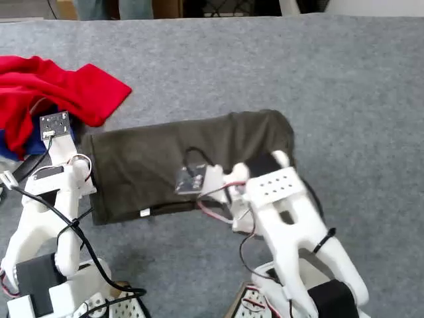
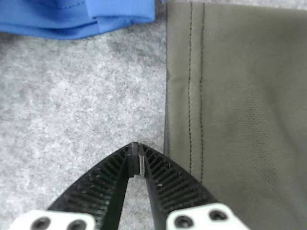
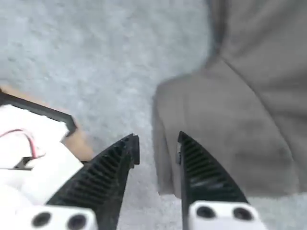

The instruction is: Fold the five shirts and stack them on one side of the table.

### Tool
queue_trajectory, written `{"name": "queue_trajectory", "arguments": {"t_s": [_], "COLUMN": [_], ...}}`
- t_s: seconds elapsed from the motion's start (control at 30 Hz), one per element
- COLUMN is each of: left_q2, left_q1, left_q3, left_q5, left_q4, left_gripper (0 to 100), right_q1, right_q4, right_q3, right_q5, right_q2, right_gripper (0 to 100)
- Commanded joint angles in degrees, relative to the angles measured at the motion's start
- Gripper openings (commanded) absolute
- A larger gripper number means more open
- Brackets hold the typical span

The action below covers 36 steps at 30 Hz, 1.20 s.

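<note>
Left gripper [image 2: 135,154], pinched shut, is pointing down at the grey table [image 2: 72,120] just beside the hem of the olive shirt [image 2: 240,105]. We are seeing the right gripper [image 3: 157,143] hanging jaws apart over that shirt's edge, its arm bending above the cloth. A red shirt [image 1: 59,86] and a blue shirt [image 2: 76,17] are lying bunched beyond the left arm.

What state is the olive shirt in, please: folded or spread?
Folded: the olive shirt lies as a rectangle with no sleeves out; the right wrist view shows overlapping layers.
</note>
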Motion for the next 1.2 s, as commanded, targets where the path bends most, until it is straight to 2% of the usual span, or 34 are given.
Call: {"name": "queue_trajectory", "arguments": {"t_s": [0.0, 0.2, 0.47, 0.7, 0.87, 1.03, 1.17], "left_q2": [-0.70, -0.70, -0.70, -0.70, -0.70, -0.70, -0.70], "left_q1": [0.13, 0.22, 0.22, 0.22, 0.22, 0.22, 0.22], "left_q3": [-1.80, -1.80, -1.89, -1.89, -1.80, -1.80, -1.80], "left_q5": [-0.44, -0.44, -0.44, -0.44, -0.44, -0.44, -0.44], "left_q4": [-0.18, -0.18, -0.18, -0.18, -0.18, -0.18, -0.18], "left_gripper": [3, 3, 3, 3, 3, 3, 3], "right_q1": [6.42, 9.23, 7.65, 7.82, 8.00, 8.00, 8.09], "right_q4": [0.97, -0.79, -11.16, -24.53, -25.58, -26.81, -26.81], "right_q3": [-3.21, 2.77, 14.20, 23.96, 24.40, 24.66, 24.66], "right_q5": [6.42, 11.25, 11.69, 11.69, 11.69, 11.69, 11.60], "right_q2": [-0.40, -0.40, -0.22, 0.13, 0.04, 0.04, 0.04], "right_gripper": [14.7, 18.8, 18.9, 18.8, 18.7, 11.1, 11.4]}}
